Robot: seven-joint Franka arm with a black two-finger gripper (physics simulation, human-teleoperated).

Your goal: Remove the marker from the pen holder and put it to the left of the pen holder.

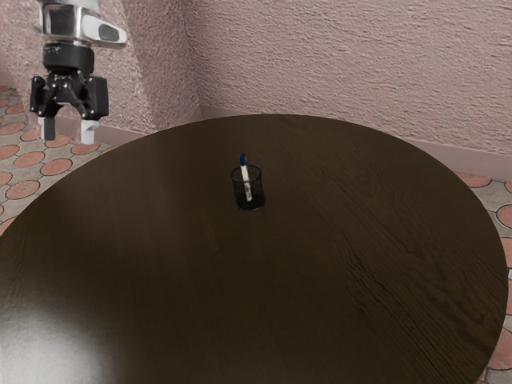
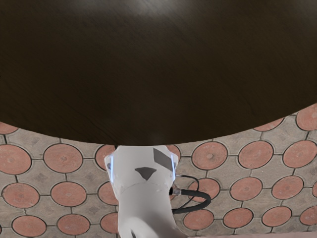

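My gripper [image 1: 69,130] hangs at the exterior view's upper left, high and beyond the table's edge, its two fingers apart with nothing between them. The black mesh pen holder [image 1: 249,197] stands upright on the dark table, well off to the exterior view's right of the gripper. Inside it leans the white marker [image 1: 246,181], its blue end sticking up above the rim.
A round dark wooden table [image 1: 192,304] carries the holder; its curved edge also crosses the wrist view, where the table [image 2: 158,74] meets the tiled floor [image 2: 247,183]. The arm's white base [image 2: 143,193] stands beside that edge. A pink wall [image 1: 344,64] rises behind.
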